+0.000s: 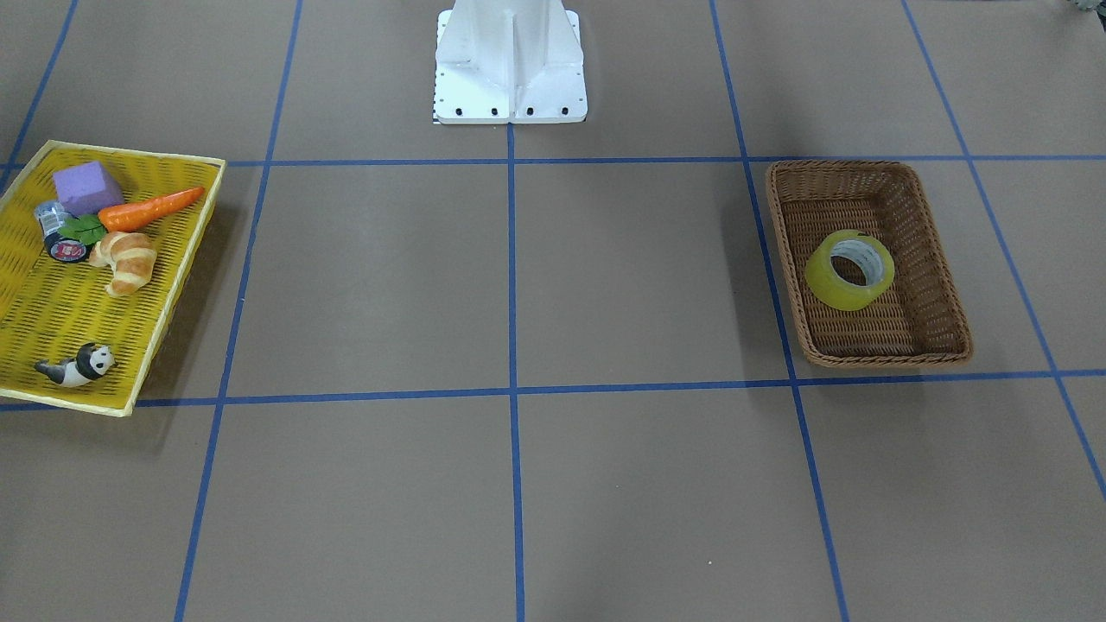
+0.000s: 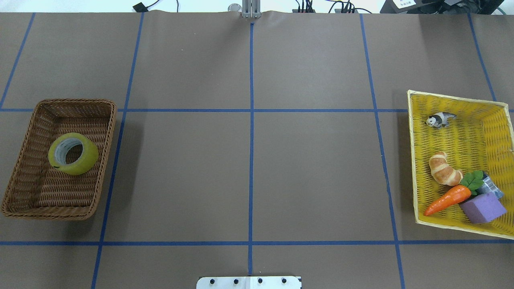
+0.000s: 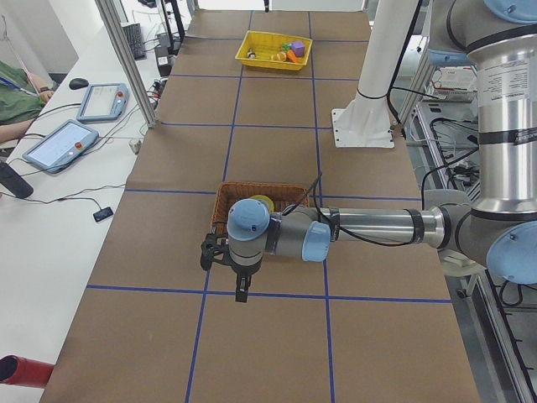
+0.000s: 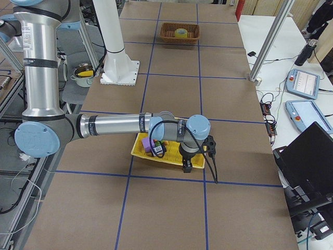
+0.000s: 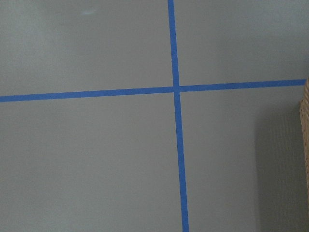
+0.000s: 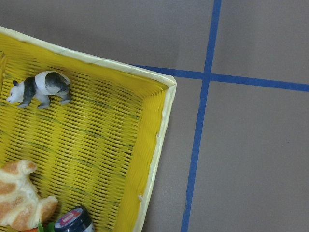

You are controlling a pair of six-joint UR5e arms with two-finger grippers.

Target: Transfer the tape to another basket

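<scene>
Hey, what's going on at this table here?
Nothing is touching the tape: it lies in the wicker basket on the robot's left. The left arm's tool hangs over the table beside that basket, and the right arm's tool hangs by a corner of the yellow tray at the other end.
</scene>
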